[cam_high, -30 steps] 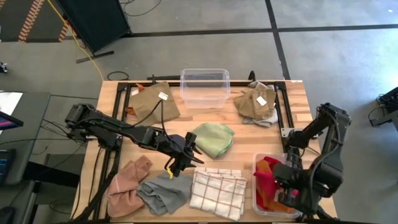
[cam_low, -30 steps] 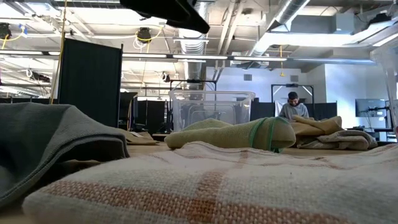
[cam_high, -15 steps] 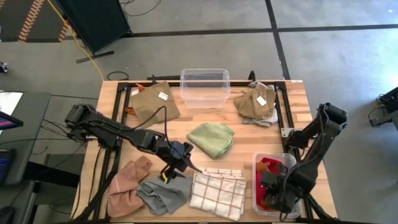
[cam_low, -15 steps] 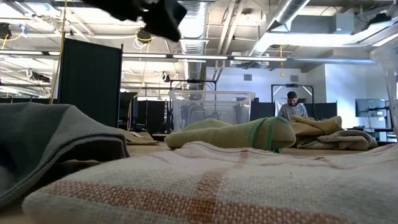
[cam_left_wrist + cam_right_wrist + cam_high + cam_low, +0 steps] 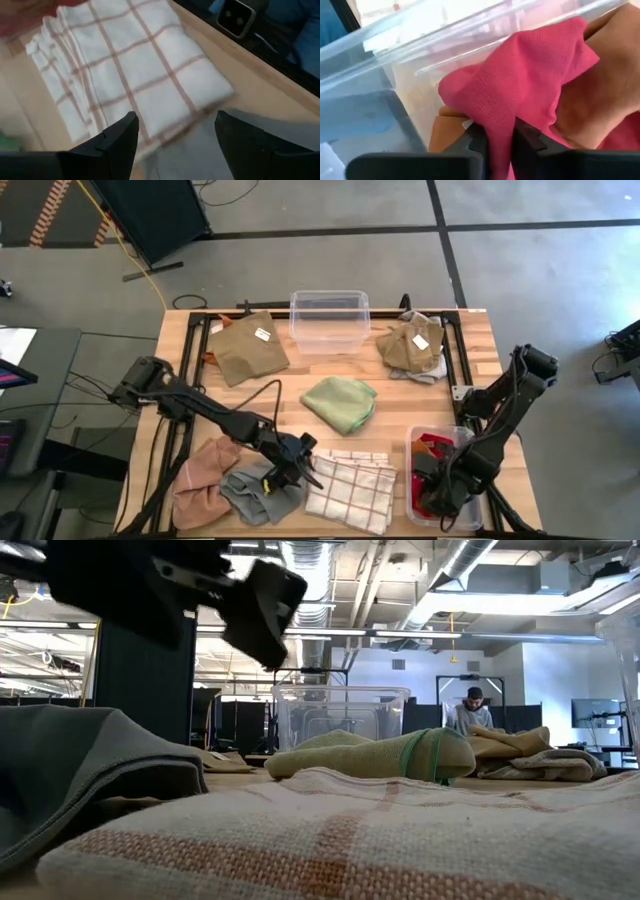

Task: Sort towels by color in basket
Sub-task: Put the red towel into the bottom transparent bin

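Note:
My left gripper [image 5: 297,467] hangs open a hand's width above the table, over the seam between the grey towel [image 5: 252,494] and the white checked towel [image 5: 130,75], touching neither. My right gripper [image 5: 496,142] reaches down into the clear bin [image 5: 412,442] at the near right and is shut on a red towel [image 5: 520,75], which lies on a rust-orange towel [image 5: 605,100]. A light green towel [image 5: 340,402] lies mid-table, a pink towel [image 5: 203,473] at the near left. A tan towel [image 5: 245,345] lies at the far left, and a beige pile [image 5: 412,345] at the far right. My right gripper pinches a raised fold of the red towel [image 5: 496,120] between its two fingers, coming from above and pointing steeply down. The rest of the towel is slack and rests inside the bin on the rust-orange towel.
A second clear bin [image 5: 330,320] stands at the far middle with nothing in it. The low-view camera [image 5: 236,16] sits at the near table edge, on the near side of the checked towel. A person [image 5: 472,712] sits far back in the room.
My left gripper has come down and toward the near edge, from beside the green towel to the grey and checked towels, staying open. My right gripper has sunk into the near right bin with the red towel, which now lies in the bin.

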Controlling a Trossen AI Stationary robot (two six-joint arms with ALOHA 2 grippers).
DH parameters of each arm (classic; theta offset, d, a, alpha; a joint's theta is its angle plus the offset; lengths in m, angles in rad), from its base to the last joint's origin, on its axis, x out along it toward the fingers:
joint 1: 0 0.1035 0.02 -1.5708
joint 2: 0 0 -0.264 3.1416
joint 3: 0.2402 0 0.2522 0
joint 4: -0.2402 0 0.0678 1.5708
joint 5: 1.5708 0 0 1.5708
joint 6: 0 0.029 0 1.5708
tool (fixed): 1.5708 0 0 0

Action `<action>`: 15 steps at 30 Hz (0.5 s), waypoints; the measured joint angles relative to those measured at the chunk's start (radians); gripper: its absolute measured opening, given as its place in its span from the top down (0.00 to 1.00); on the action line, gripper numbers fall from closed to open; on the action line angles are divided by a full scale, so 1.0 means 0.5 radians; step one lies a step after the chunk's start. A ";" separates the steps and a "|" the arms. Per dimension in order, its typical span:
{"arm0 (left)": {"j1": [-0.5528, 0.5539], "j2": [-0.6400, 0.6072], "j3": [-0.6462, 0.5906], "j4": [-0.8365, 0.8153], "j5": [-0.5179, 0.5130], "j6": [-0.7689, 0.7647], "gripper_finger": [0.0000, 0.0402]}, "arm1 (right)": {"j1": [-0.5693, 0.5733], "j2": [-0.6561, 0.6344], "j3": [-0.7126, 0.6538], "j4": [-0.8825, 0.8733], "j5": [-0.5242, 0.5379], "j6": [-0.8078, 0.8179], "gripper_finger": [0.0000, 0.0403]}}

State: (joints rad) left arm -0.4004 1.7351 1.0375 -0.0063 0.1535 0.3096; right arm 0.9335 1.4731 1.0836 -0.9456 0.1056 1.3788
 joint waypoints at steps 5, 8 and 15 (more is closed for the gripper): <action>-0.001 0.174 0.085 0.101 -0.002 0.000 0.37 | -0.018 0.000 0.000 0.010 -0.070 0.002 0.65; -0.001 0.243 0.149 0.180 -0.002 0.000 0.37 | -0.032 -0.008 0.003 0.018 -0.123 0.002 0.55; -0.001 0.432 0.294 0.208 0.016 0.028 0.37 | -0.082 -0.062 0.096 -0.020 -0.141 0.002 0.41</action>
State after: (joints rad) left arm -0.4007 1.9512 1.1844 0.0978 0.1614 0.3237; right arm 0.8924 1.4419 1.1318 -0.9554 0.0352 1.3796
